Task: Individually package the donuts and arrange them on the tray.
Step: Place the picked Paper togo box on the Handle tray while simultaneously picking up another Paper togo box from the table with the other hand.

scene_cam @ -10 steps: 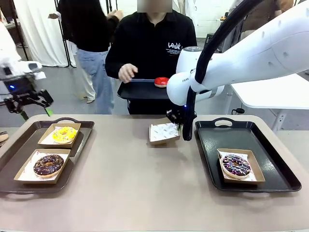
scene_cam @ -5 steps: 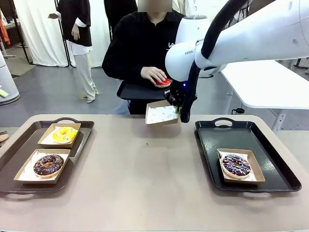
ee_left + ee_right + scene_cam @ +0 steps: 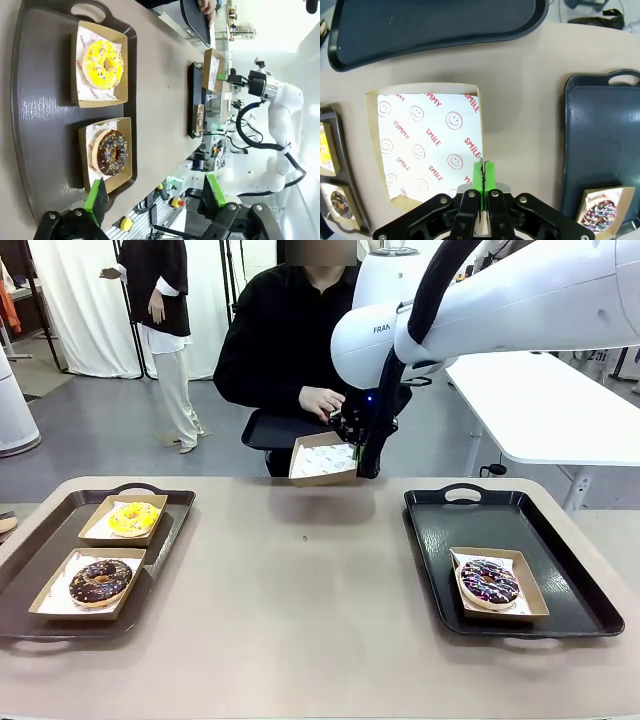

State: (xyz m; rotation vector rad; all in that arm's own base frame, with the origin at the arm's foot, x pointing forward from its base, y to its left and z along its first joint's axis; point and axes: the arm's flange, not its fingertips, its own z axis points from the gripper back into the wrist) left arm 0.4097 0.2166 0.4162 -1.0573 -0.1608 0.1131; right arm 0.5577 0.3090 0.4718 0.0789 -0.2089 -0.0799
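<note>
The right end effector (image 3: 352, 445), just above centre in the front view, is clamped shut on the rim of an empty paper-lined box (image 3: 323, 459) and holds it in the air over the far edge of the surface (image 3: 300, 610). In the right wrist view the green pads (image 3: 483, 176) pinch the box's near edge at lower centre, the printed liner spread out above them with nothing on it. Just behind the box, the person's hand (image 3: 322, 401) hovers over a dark tray they are holding (image 3: 270, 428).

The step in hand looks like presenting the empty box to the person so a donut can go into it. The next move probably calls for holding the box level and steady until it is loaded, then carrying it to a tray.

The other donuts are already boxed: the sprinkled donut (image 3: 488, 581) on the right tray (image 3: 520, 512) at lower right, the yellow-iced donut (image 3: 133, 519) and chocolate donut (image 3: 100, 580) on the left tray (image 3: 20, 560) at lower left. The left end effector (image 3: 152, 196), at the bottom of its own wrist view, hangs wide open and empty off to the side of that left tray.
</note>
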